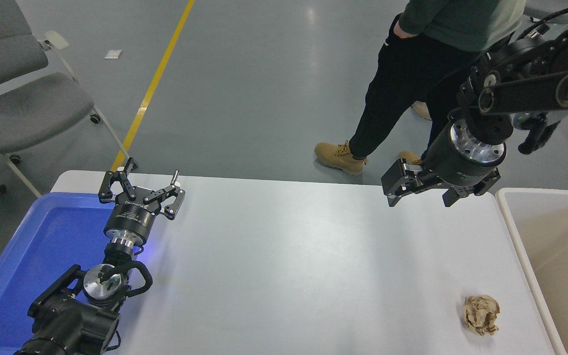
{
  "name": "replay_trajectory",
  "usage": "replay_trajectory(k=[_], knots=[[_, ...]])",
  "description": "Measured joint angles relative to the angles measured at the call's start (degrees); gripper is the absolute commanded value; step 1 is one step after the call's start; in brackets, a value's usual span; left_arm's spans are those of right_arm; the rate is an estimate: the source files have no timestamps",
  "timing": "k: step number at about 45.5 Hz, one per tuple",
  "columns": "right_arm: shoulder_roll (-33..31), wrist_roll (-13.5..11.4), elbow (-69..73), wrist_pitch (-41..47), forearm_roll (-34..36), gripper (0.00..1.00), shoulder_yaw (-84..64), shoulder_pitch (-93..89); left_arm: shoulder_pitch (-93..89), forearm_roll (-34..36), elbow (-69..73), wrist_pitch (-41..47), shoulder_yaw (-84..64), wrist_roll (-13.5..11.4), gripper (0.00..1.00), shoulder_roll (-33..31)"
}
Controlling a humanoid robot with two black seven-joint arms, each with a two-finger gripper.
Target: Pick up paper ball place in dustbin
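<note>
The paper ball (481,314), a crumpled tan wad, lies on the white table (284,266) near its front right corner. Just to its right stands the beige dustbin (515,231), past the table's right edge. My right gripper (419,195) hangs open and empty above the table's far right part, well behind the ball. At the left, my left gripper (142,186) is parked open over the far edge of the table.
A blue tray (32,246) sits on the table's left end under the left arm. A person in dark trousers and tan boots (336,155) walks on the floor behind the table. A grey chair stands at the far left.
</note>
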Motion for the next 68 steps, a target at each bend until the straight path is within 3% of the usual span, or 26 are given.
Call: replay_trajectory(k=[13,28,39,49,68], knots=[[-7.07,-0.01,0.18,0.18,-5.94,1.0,-0.66,-0.35,0.0,-0.02,0.0,-0.01,-0.05,0.0,0.99,0.02],[-22.75,0.01,0.43,0.47,-19.05,1.0,-0.55,-4.8,0.0,-0.01,0.0,-0.01,0.0,0.01,0.99,0.01],[-30.75,-0.01,0.18,-1.1,-25.74,1.0,2.01,-12.7,0.01,-0.02,0.0,-0.01,0.01,0.0,0.99,0.02],[-33.94,-0.01,-1.11,-5.99,-28.99,1.0,6.71,-22.79,0.0,-0.01,0.0,0.01,0.01,0.0,0.99,0.04],[-33.98,-0.01,-5.72,-15.74,-31.43,1.0,14.57,-39.78,0.0,-0.03,0.0,0.04,0.02,0.0,0.99,0.04]])
